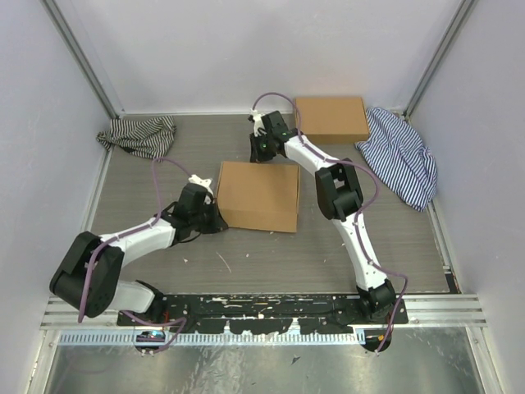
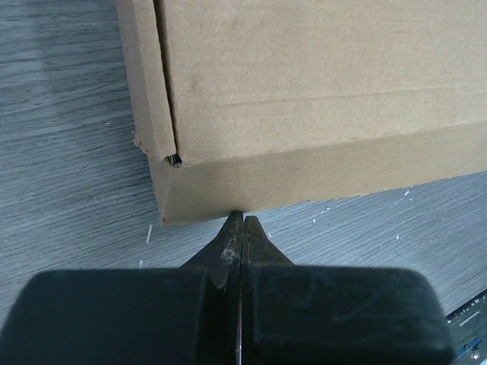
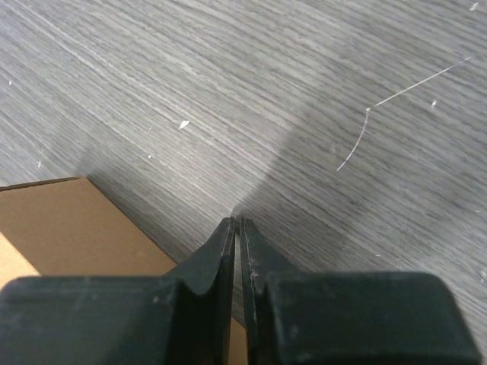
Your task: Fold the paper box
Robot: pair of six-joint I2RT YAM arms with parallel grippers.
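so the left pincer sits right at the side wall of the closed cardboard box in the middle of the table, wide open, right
Not quite. The left pincer is right at the side wall of the paper box, near its corner, but it is shut, not wide open. The left wrist view shows its two halves closed together with no gap, tips at the foot of the wall.

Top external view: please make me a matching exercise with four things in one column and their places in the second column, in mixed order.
Things:
1. paper box
2. second cardboard box
3. dark striped cloth
4. blue striped cloth

Places:
A. back left corner
B. in the middle of the view
C. at the far right side
D. at the back, just right of the middle

Pairs: 1-B, 2-D, 3-A, 4-C
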